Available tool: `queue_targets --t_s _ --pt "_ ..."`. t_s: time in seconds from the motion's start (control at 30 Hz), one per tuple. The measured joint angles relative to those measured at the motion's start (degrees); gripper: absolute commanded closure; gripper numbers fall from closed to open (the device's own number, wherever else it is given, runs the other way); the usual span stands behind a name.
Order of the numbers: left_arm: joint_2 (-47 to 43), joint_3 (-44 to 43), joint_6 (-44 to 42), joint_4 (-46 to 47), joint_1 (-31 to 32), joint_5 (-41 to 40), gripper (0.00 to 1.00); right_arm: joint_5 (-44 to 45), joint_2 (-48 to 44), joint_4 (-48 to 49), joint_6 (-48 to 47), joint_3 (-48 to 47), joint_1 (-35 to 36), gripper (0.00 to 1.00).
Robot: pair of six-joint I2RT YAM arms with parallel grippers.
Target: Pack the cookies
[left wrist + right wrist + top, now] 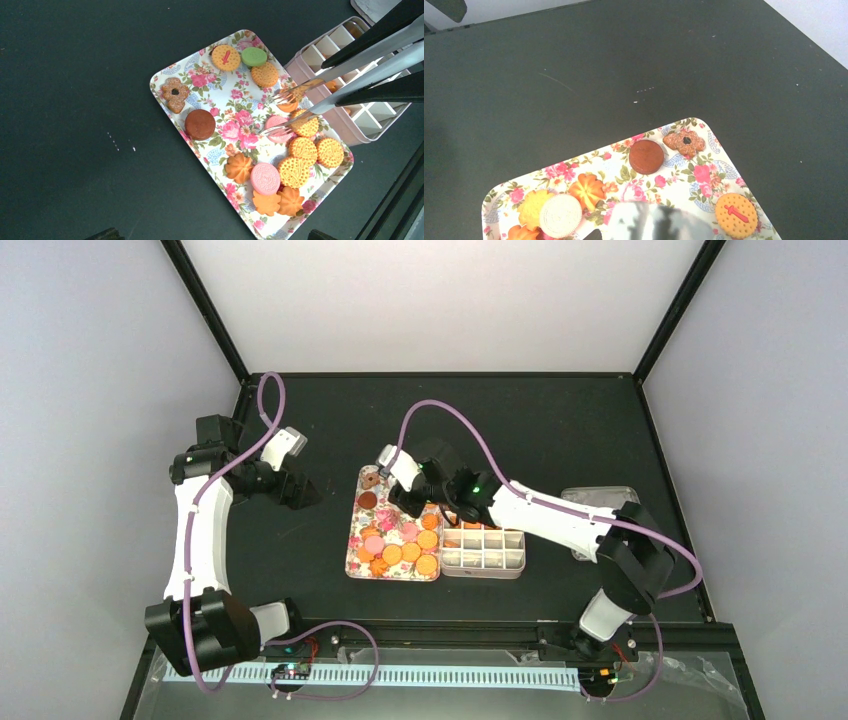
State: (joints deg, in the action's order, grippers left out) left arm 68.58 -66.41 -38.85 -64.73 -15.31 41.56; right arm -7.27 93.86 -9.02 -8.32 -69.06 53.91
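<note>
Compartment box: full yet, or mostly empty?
Mostly empty. From above, the compartment box shows orange cookies only in a few far cells; the nearest row is bare.

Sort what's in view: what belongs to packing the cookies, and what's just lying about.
Belongs to the job:
- cookies
- floral tray under them
- divided box
- tongs
- right pincer, clamped on the tongs

Just lying about:
- clear flat piece right of the box, maybe a lid
- left pincer, open, off to the side

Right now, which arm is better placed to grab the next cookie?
Right. The right end effector holds tongs over the cookies on the tray, beside the box; the left end effector hangs open, well aside.
</note>
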Motion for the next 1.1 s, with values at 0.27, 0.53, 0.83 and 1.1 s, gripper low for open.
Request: queue_targets --t_s 0.27,0.53,0.83,1.1 --pt "0.00 0.00 -0.02 0.00 0.00 0.00 0.01 -1.18 -0.33 3.74 1.20 2.21 -0.02 0.67" --pt "0.00 0.00 -0.02 0.00 0.00 0.00 0.01 -2.34 -2.40 3.98 2.21 4.59 -0.04 0.67" --pt "0.02 0.00 -0.02 0.00 0.00 0.04 0.01 -2.36 -5.11 3.50 2.80 6.16 -0.04 0.68" --pt "0.00 0.00 -0.02 -0.02 0.00 0.07 0.01 -2.58 -5.81 3.69 2.86 6.16 -0.04 0.68"
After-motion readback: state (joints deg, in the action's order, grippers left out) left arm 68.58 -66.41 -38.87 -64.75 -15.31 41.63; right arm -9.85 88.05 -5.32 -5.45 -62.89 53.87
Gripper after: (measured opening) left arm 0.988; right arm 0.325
